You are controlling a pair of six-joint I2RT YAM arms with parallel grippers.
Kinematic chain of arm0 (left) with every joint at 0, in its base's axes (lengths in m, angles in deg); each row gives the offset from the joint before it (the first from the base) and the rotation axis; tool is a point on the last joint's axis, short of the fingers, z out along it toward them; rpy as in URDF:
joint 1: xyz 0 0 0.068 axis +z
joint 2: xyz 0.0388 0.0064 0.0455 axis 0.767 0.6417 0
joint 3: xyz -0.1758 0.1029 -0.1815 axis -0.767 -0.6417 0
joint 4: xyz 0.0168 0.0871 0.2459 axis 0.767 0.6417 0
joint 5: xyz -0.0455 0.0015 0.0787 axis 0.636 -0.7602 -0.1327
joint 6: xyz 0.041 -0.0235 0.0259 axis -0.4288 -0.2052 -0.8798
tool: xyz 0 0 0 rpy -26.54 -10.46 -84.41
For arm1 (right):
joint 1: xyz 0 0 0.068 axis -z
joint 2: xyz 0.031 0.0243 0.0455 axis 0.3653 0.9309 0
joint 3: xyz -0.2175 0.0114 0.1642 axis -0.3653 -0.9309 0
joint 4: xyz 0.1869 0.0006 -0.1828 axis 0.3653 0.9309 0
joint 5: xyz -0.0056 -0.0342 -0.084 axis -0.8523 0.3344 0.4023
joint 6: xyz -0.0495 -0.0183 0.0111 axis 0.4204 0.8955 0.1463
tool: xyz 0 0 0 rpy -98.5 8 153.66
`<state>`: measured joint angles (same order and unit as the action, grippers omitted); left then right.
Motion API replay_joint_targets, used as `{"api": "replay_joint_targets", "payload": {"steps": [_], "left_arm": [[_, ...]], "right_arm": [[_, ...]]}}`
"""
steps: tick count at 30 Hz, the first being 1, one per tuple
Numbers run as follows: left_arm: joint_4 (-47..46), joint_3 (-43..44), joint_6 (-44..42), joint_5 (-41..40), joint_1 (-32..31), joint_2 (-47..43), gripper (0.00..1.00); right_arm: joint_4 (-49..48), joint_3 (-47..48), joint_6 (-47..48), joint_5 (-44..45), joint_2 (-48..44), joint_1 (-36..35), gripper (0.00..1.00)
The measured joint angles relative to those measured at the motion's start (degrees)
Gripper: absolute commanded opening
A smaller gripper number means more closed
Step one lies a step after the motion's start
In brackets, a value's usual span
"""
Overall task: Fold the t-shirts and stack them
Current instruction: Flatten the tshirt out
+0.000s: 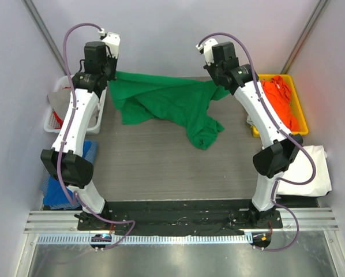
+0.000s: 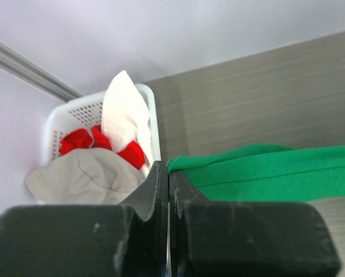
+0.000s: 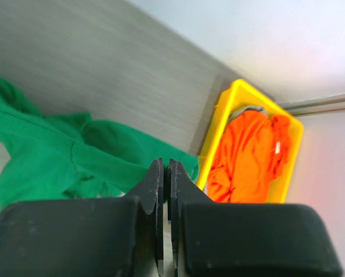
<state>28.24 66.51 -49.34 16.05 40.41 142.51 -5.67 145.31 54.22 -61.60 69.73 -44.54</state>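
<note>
The bright green t-shirt (image 1: 172,104) lies crumpled across the back of the table, its top edge stretched between my two grippers. My left gripper (image 1: 111,78) is shut on its left corner; in the left wrist view the green cloth (image 2: 265,173) runs from the shut fingertips (image 2: 169,167). My right gripper (image 1: 217,82) is shut at its right corner; the green cloth (image 3: 74,156) reaches the fingertips (image 3: 167,164). The orange t-shirt (image 1: 279,101) lies bunched in a yellow bin (image 3: 216,138). The white t-shirt (image 1: 308,170) lies folded at the right, beside the right arm.
A white basket (image 1: 97,118) at the left holds grey, red and white cloths (image 2: 80,173). A blue cloth (image 1: 60,187) lies by the left arm's base. Grey walls close in at the back and both sides.
</note>
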Motion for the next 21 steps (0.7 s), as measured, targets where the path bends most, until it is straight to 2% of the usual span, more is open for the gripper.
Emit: {"api": "replay_joint_targets", "payload": {"steps": [6, 14, 21], "left_arm": [[0.04, -7.98, -0.24, 0.9, -0.24, 0.0, 0.0], [0.26, -15.65, -2.27, 1.05, -0.76, 0.0, 0.0], [0.46, -18.47, -3.61, 0.9, -0.83, 0.0, 0.0]], "right_arm": [[0.09, -9.22, -1.16, -3.41, 0.02, 0.0, 0.01], [3.74, -11.06, -3.69, -12.13, 2.45, -0.48, 0.01], [6.34, -14.03, -4.31, -16.79, 4.63, -4.28, 0.01]]}}
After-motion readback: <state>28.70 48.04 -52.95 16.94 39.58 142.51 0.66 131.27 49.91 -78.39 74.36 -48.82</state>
